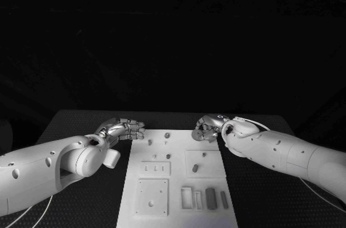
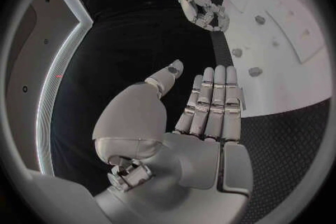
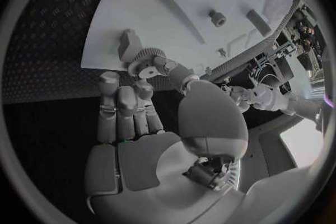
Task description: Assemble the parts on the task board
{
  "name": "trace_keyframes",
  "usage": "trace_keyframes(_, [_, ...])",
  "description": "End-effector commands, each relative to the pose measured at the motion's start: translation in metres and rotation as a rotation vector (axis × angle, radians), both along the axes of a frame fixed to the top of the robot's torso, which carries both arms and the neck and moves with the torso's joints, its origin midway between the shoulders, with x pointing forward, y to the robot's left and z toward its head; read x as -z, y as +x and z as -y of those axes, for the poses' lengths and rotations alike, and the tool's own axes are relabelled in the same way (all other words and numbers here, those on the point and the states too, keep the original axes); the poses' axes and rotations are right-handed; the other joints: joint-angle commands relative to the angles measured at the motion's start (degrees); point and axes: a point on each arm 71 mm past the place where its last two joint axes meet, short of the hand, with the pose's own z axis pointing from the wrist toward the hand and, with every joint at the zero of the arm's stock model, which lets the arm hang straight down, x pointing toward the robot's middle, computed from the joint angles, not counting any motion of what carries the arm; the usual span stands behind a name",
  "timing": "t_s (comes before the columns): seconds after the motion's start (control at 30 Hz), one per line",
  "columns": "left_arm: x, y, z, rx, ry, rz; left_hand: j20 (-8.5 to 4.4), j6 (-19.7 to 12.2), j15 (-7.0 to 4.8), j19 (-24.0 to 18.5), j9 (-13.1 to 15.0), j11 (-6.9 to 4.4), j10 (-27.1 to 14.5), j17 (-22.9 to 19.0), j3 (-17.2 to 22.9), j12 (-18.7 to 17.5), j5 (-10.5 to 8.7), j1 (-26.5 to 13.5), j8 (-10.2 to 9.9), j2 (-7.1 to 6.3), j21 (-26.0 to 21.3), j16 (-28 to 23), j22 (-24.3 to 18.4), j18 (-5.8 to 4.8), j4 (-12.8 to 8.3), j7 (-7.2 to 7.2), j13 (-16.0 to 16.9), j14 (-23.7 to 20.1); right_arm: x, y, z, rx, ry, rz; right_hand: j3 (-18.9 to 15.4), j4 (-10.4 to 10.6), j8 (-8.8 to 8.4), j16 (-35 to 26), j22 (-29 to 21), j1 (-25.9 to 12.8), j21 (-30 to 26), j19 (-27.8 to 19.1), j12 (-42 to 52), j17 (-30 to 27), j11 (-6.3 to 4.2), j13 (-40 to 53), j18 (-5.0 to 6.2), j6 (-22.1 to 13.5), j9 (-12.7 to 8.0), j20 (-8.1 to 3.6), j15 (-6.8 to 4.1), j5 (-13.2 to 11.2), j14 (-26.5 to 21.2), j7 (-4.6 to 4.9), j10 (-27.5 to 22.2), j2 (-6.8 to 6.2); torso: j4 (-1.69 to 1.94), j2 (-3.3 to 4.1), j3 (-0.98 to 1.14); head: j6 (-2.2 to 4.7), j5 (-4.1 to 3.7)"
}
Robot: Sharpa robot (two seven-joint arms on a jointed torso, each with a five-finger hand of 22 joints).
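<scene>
The white task board [image 1: 180, 180] lies lengthwise in the middle of the black table. My right hand [image 1: 211, 127] hovers over the board's far right corner and is at a small round toothed part [image 1: 197, 134], thumb and fingers not yet closed on it; the right wrist view shows this part [image 3: 145, 61] over the board's edge [image 3: 161, 17]. My left hand [image 1: 126, 128] sits just off the board's far left corner, holding nothing. In the left wrist view its fingers [image 2: 210, 101] lie side by side with the thumb apart.
Small pegs [image 1: 166, 136] stand on the far half of the board, and a short peg [image 3: 217, 18] shows near the right hand. Raised plates [image 1: 153, 197] and slotted pieces [image 1: 210, 198] fill the near half. Black table [image 1: 79, 125] lies on both sides.
</scene>
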Motion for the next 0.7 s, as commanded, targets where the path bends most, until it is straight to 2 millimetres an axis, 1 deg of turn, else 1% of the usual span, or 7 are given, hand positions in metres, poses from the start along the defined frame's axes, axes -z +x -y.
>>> trace_keyframes(0.03, [-0.001,0.000,0.003,0.017,-0.006,0.007,0.11,0.1,0.43,0.2,-0.1,0.03,0.4,0.1,0.1,-0.3,0.07,-0.5,-0.2,-0.03,-0.2,-0.4,0.0,-0.28,-0.3,0.24,0.0,0.1,0.009,-0.002,0.001,-0.005,-0.028,-0.028,-0.4,0.1,0.43,0.3,1.1,0.1,0.0,-0.3,0.3,-0.1,0.01,-0.1,3.58,-1.6,-0.1,-0.05,0.00,0.2,-0.3,2.23,-0.4,0.40,0.05,0.05,0.01,-0.12,0.03])
trace_keyframes(0.13, [-0.001,0.000,0.003,0.016,-0.006,0.006,0.11,0.1,0.43,0.2,-0.1,0.02,0.4,0.1,0.1,-0.3,0.07,-0.5,-0.2,0.00,-0.2,-0.4,0.0,-0.28,-0.3,0.23,0.0,0.1,0.013,-0.003,0.003,0.000,-0.032,-0.034,-0.6,0.2,0.64,0.4,1.1,-0.4,0.0,-0.3,0.4,-0.1,-0.04,-0.1,3.58,-1.4,0.0,0.01,-0.03,0.2,-0.3,2.18,-0.3,0.58,0.17,0.07,0.03,-0.15,-0.08])
trace_keyframes(0.23, [-0.001,0.000,0.002,0.016,-0.006,0.005,0.10,0.1,0.42,0.2,-0.1,0.01,0.4,0.1,0.1,-0.3,0.07,-0.5,-0.2,-0.02,-0.2,-0.4,0.0,-0.28,-0.4,0.22,-0.1,0.1,0.016,-0.003,0.004,0.002,-0.034,-0.040,-0.6,0.1,0.97,0.5,1.1,-0.4,0.1,-0.3,0.5,-0.2,-0.16,-0.2,3.58,-0.9,0.1,0.00,-0.14,0.2,-0.3,2.04,-0.3,0.71,0.10,0.10,0.03,-0.19,-0.03])
trace_keyframes(0.3, [-0.001,0.000,0.002,0.016,-0.006,0.006,0.09,0.1,0.41,0.2,-0.1,0.00,0.4,0.1,0.2,-0.3,0.07,-0.4,-0.2,-0.06,-0.3,-0.4,0.0,-0.26,-0.5,0.21,-0.1,0.1,0.018,-0.004,0.002,-0.001,-0.037,-0.043,-0.6,0.1,1.25,0.6,1.1,-0.4,0.1,-0.3,0.6,-0.2,-0.29,-0.2,3.58,-0.4,0.2,-0.02,-0.26,0.2,-0.2,1.90,-0.3,0.77,0.02,0.11,0.01,-0.37,0.12])
trace_keyframes(0.53, [-0.001,0.000,0.002,0.015,-0.006,0.006,0.09,0.1,0.41,0.2,-0.1,-0.01,0.4,0.1,0.2,-0.3,0.07,-0.4,-0.2,-0.02,-0.3,-0.4,0.0,-0.26,-0.6,0.20,0.0,0.1,0.024,-0.006,0.000,-0.006,-0.056,-0.050,-0.5,-0.1,1.87,0.7,1.1,-0.1,0.2,-0.3,0.7,-0.4,-0.67,-0.4,3.58,0.5,0.4,-0.10,-0.61,0.3,-0.2,1.51,-0.2,0.95,0.08,0.04,0.03,-0.56,0.17])
trace_keyframes(0.7, [-0.001,0.000,0.001,0.015,-0.005,0.004,0.10,0.1,0.41,0.2,-0.1,-0.02,0.4,0.2,0.2,-0.3,0.07,-0.4,-0.2,-0.01,-0.3,-0.5,0.1,-0.27,-0.6,0.20,0.0,0.1,0.025,-0.006,0.001,-0.005,-0.069,-0.054,0.0,-0.2,2.64,0.7,1.1,0.9,0.2,-0.3,0.8,-0.5,-1.08,-0.5,3.58,1.6,0.7,-0.19,-0.99,0.3,-0.2,1.09,-0.1,1.23,0.05,0.03,-0.02,-0.71,0.17])
